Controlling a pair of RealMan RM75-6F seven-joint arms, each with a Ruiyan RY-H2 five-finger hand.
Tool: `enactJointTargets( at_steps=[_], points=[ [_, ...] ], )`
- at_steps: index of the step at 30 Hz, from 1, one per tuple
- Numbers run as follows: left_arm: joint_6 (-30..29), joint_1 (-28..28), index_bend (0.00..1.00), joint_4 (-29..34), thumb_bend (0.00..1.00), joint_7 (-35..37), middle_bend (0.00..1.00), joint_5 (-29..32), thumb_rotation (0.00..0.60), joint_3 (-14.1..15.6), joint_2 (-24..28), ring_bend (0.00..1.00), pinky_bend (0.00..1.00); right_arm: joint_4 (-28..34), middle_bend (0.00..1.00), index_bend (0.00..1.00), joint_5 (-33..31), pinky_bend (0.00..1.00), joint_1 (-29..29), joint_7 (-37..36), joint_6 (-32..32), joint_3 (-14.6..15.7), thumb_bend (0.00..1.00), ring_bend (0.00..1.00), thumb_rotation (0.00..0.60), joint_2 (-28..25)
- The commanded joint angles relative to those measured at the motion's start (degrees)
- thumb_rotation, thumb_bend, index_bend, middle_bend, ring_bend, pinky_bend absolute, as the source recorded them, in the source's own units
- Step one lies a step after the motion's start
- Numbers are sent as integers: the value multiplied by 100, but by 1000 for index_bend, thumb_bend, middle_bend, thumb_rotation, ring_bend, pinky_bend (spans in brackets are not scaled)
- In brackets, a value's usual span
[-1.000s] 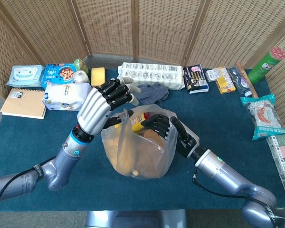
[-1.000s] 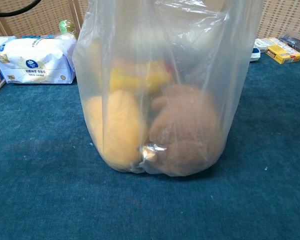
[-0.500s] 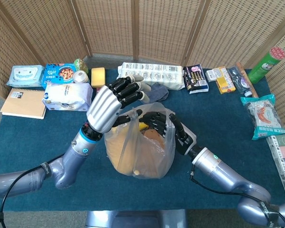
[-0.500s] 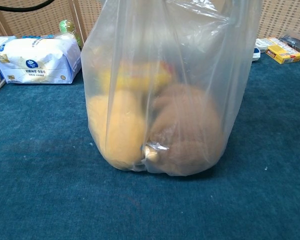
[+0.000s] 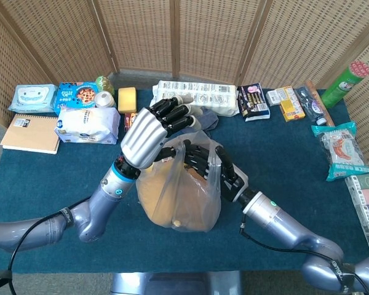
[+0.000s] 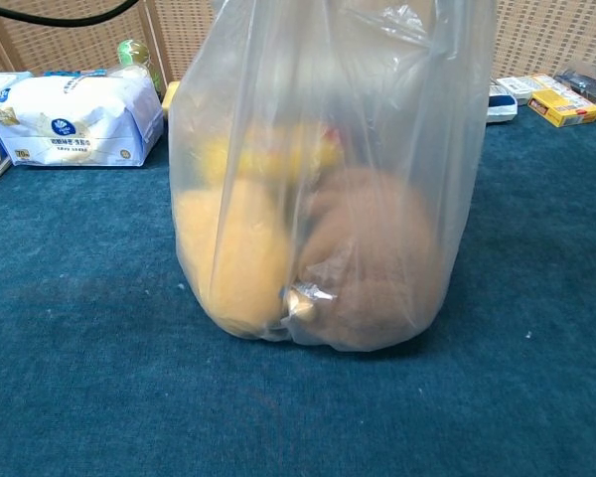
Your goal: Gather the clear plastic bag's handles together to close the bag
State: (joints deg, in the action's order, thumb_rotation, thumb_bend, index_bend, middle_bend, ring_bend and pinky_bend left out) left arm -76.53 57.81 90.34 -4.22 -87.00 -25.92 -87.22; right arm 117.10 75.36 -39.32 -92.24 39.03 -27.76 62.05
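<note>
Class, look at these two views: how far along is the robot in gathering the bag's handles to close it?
Done: the clear plastic bag stands filled on the table. In hand: the left hand and right hand are at the bag's top, drawing the plastic inward; their exact grip is unclear. Left: the handles are not visibly joined, so the mouth looks open.
</note>
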Motion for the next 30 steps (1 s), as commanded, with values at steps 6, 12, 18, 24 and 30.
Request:
enactJointTargets(
  at_steps=[6, 12, 18, 24, 30],
  points=[
    [63, 129, 446, -82, 143, -30, 373, 117, 600, -36, -111, 253, 400, -6, 268, 258, -181, 0, -137, 116, -24, -16, 125, 131, 149, 184],
    [91, 196, 443, -111, 129, -48, 373, 126, 600, -13, -155, 252, 401, -15, 272, 258, -432, 0, -204, 311, 31, -58, 126, 132, 149, 340],
    [78, 212, 442, -128, 127, -57, 373, 121, 600, 21, -155, 251, 401, -19, 272, 258, -525, 1, -146, 383, 112, -141, 127, 134, 147, 375],
    [100, 243, 441, -186, 127, -52, 371, 167, 600, 28, -180, 248, 400, 8, 287, 258, -537, 61, -124, 392, 74, -170, 128, 164, 149, 423],
    [111, 298, 437, -259, 125, -83, 369, 199, 600, 17, -225, 246, 400, 22, 325, 260, -642, 127, -158, 367, -68, -211, 136, 214, 148, 500]
  ],
)
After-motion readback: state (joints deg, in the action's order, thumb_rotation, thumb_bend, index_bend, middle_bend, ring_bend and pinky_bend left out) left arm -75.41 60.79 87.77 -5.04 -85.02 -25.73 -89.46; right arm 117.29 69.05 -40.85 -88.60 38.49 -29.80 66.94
